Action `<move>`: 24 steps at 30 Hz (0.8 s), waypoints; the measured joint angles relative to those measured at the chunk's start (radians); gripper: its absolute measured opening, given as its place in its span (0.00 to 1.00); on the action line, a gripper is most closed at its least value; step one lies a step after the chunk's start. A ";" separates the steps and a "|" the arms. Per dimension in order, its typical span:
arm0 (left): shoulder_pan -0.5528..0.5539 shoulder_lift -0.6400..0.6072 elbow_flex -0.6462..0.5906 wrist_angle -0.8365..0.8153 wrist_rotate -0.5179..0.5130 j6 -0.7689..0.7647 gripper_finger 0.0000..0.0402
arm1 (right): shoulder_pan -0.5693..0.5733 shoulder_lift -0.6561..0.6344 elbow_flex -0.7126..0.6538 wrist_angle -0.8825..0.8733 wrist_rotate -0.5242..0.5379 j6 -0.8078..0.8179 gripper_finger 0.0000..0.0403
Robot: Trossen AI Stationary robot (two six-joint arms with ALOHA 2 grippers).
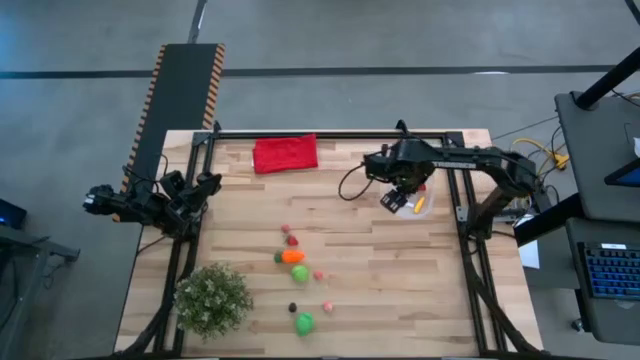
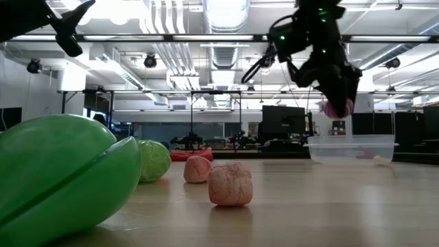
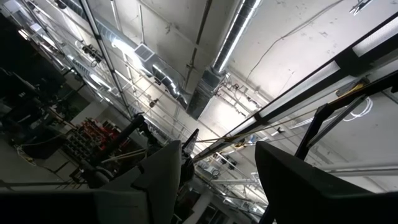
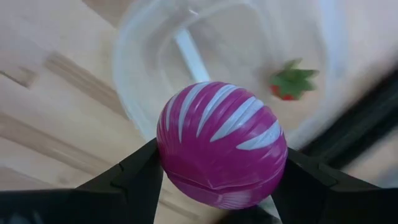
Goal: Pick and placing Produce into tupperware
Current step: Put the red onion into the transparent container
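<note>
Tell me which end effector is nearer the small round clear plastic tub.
Right. The right end effector hangs directly over the clear plastic tub; the left end effector waits over the table's opposite side.

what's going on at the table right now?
The right gripper is shut on a magenta striped toy vegetable and holds it above the clear tub at the table's right side. A red, green-topped piece already lies inside the tub. The left gripper is parked above the table's left side, open. Several produce pieces, such as the orange one, remain on the table.
</note>
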 joint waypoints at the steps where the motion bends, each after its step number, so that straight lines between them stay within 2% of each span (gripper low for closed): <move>1: 0.000 0.000 0.000 0.000 -0.001 0.000 0.48 | -0.005 -0.025 -0.035 0.043 -0.022 0.012 0.59; 3: 0.000 0.000 0.000 0.000 -0.001 0.000 0.48 | -0.016 -0.062 -0.096 0.100 -0.045 0.047 0.59; 7: 0.000 0.000 0.000 0.000 -0.001 0.000 0.48 | -0.057 -0.092 -0.191 0.145 -0.024 0.105 0.60; 14: 0.000 0.000 0.000 0.000 -0.001 0.000 0.48 | -0.123 -0.092 -0.333 0.226 -0.062 0.110 0.60; 18: 0.000 0.000 0.000 0.001 -0.001 0.000 0.48 | -0.125 -0.092 -0.359 0.291 -0.086 0.111 0.61; 24: 0.000 0.001 0.000 0.001 -0.002 -0.001 0.48 | -0.124 -0.092 -0.362 0.294 -0.070 0.110 0.62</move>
